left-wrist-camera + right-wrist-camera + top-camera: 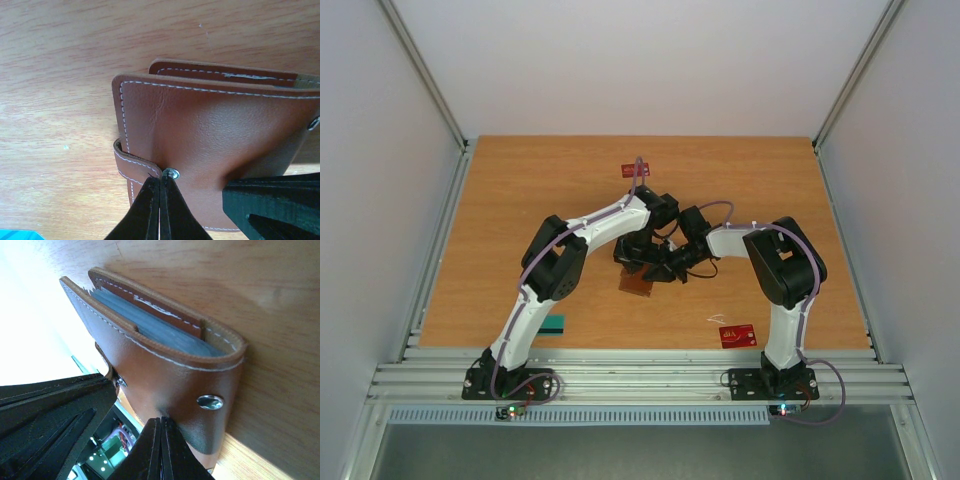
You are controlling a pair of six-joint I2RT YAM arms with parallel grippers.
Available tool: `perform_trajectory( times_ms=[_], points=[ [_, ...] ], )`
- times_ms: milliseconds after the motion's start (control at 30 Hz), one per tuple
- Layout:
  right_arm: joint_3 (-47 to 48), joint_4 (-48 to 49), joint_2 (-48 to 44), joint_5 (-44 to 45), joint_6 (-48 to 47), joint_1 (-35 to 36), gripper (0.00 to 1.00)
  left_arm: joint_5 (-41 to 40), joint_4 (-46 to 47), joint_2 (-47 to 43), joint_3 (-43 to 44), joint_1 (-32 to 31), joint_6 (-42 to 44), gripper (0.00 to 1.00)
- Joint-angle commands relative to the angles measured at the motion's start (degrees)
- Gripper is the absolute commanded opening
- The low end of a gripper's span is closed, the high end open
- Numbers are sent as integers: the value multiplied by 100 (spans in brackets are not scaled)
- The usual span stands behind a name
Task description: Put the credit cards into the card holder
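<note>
Nearest, teal card [555,324] and red card [738,335] lie loose up front. Mid-table, left gripper [160,200] and right gripper [161,440] each pinch the card holder [210,130]; I can't read its contents. Far red card [642,170] untouched. At least three cards left to load

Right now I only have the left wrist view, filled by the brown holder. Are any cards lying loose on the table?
Observer: Yes. The top view shows a red card near the far edge of the table.
Operator: Any more?
Observer: A second red card lies by the base of the right arm.
Operator: Is the holder's mouth open?
Observer: The right wrist view shows the card holder gaping, grey-blue lining visible inside.
</note>
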Motion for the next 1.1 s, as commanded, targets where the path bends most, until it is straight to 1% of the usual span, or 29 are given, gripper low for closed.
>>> perform_trajectory(
  times_ms=[0, 300, 700, 867, 1067],
  points=[
    [-309, -735, 755, 1235, 536, -12, 3, 49, 301, 107, 81, -157, -113, 0],
    [-297, -757, 770, 1235, 520, -18, 3, 69, 261, -15, 84, -159, -185, 0],
    [-263, -793, 809, 1226, 493, -15, 3, -97, 243, -207, 42, -152, -271, 0],
    [-255, -803, 814, 1226, 484, -15, 3, -97, 387, -356, -87, -158, -325, 0],
    [-256, -833, 792, 1260, 506, -39, 3, -62, 394, -273, -77, -157, -343, 0]
  ],
)
